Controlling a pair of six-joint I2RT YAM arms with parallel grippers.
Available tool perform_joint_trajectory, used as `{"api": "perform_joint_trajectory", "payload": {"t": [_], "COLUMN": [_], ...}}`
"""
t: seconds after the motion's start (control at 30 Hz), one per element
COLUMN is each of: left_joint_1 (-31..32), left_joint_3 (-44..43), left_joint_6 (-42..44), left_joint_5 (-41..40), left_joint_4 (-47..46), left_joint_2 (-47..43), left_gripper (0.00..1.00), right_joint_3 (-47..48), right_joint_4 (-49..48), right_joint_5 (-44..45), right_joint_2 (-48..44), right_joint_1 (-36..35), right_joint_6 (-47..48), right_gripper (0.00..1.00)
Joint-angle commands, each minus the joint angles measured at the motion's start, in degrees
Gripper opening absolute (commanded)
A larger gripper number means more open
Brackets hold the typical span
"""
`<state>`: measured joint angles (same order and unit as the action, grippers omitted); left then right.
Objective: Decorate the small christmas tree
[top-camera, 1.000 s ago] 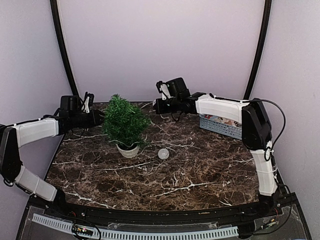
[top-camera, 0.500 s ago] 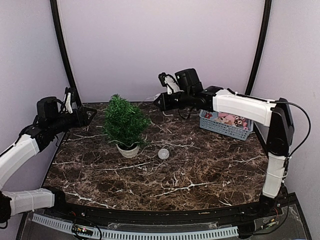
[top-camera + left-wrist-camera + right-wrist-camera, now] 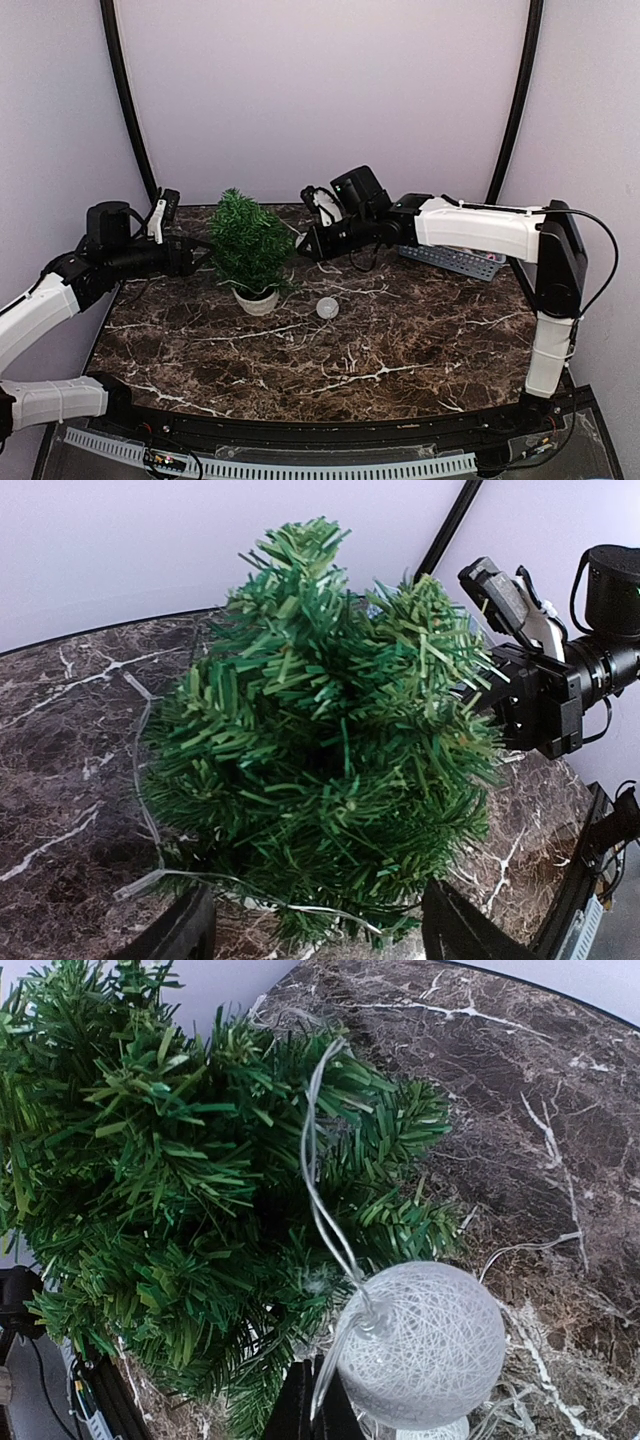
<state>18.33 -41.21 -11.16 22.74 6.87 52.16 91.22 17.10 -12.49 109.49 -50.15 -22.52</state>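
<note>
green needles fill both wrist views. the small christmas tree [image 3: 250,243] stands in its white pot [image 3: 257,299] on the dark marbled surface [image 3: 400,350], left of centre and toward the back, with a hand on either side. it is upright: long axis vertical, tip straight up, pot down on the surface. it only looks slanted in the wrist views because those cameras are tipped.

the step in hand looks like draping a light string over the branches. a clear wire [image 3: 318,1190] runs across the foliage down to a white woven ball [image 3: 420,1345] sitting right at the right hand [image 3: 304,243]. i cannot tell whether that hand is closed on the ball or the wire, since its fingers are almost out of the picture. the left hand [image 3: 197,258] is spread wide with nothing between its fingers, just beside the tree's left flank, and more of the wire trails over the surface on that side.

next, i judge, the ball must be carried into or round the branches without tugging the wire hard enough to tip the tree; the spread hand could steady it. a second ball [image 3: 327,307] lies loose near the pot.
</note>
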Motion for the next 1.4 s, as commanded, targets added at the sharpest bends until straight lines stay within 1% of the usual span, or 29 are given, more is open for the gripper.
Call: {"api": "perform_joint_trajectory", "payload": {"t": [0.0, 0.17, 0.2, 0.23, 0.27, 0.4, 0.5, 0.53, 0.57, 0.63, 0.73, 0.8, 0.87, 1.0, 1.2, 1.3, 1.37], "left_joint_1": [1.0, 2.2, 2.7, 3.0, 3.5, 4.7, 5.4, 5.7, 5.9, 6.2, 6.9, 7.2, 7.4, 7.5, 7.6, 7.6, 7.6], "left_joint_3": [0.1, 1.4, 1.6, 1.8, 1.8, 1.5, 1.4, 1.5, 1.5, 1.6, 1.4, 1.2, 1.1, 1.2, 1.3, 1.2, 1.1], "left_joint_6": [1.2, 1.0, 0.9, 0.9, 0.9, 1.4, 1.6, 1.7, 1.6, 1.4, 1.1, 1.1, 1.1, 1.1, 1.3, 1.5, 1.6], "left_joint_5": [4.6, 4.9, 4.8, 4.7, 4.4, 3.5, 3.0, 2.7, 2.4, 2.1, 1.6, 1.1, 0.8, 0.4, 0.2, 0.1, -0.1], "left_joint_4": [-1.7, -2.6, -2.6, -2.6, -2.3, -1.8, -1.7, -1.9, -1.9, -2.3, -2.8, -2.9, -2.8, -3.0, -3.3, -3.4, -3.3], "left_joint_2": [0.5, -1.1, -1.2, -1.2, -1.2, -1.2, -1.4, -1.4, -1.4, -1.5, -1.4, -1.4, -1.2, -0.4, 0.4, 0.6, 0.5], "left_gripper": [0.72, 0.72, 0.72, 0.72, 0.72, 0.72, 0.72, 0.72, 0.72, 0.72, 0.72, 0.72, 0.72, 0.72, 0.72, 0.72, 0.72], "right_joint_3": [-1.3, -2.8, -3.2, -3.7, -4.1, -8.1, -13.7, -18.4, -20.4, -24.7, -28.6, -29.9, -31.0, -34.2, -34.9, -34.2, -33.2], "right_joint_4": [-2.8, -4.8, -5.1, -5.1, -4.9, -5.7, -7.3, -8.8, -9.7, -12.2, -13.1, -13.1, -13.8, -18.5, -22.7, -24.2, -24.6], "right_joint_5": [-4.7, -8.9, -8.7, -8.1, -7.2, -3.9, -0.6, 3.7, 4.8, 5.6, 7.2, 8.2, 6.7, 3.8, 5.1, 6.6, 6.9], "right_joint_2": [-1.7, -1.9, -2.1, -2.3, -2.9, -8.0, -14.0, -18.6, -20.2, -22.1, -21.5, -20.1, -18.2, -14.9, -9.3, -5.9, -3.5], "right_joint_1": [-0.9, -1.1, -1.1, -1.1, -1.1, -1.1, -1.0, -0.5, -0.1, 2.0, 4.2, 4.3, 4.1, 2.8, -1.1, -2.0, -2.3], "right_joint_6": [-2.4, -3.6, -3.7, -3.7, -3.5, -2.0, -1.3, -1.6, -2.1, -4.0, -7.2, -7.6, -8.6, -11.6, -12.7, -13.4, -13.7], "right_gripper": [0.0, 0.0, 0.02, 0.07, 0.17, 0.5, 0.69, 0.8, 0.82, 0.84, 0.78, 0.77, 0.77, 0.76, 0.75, 0.71, 0.67]}}
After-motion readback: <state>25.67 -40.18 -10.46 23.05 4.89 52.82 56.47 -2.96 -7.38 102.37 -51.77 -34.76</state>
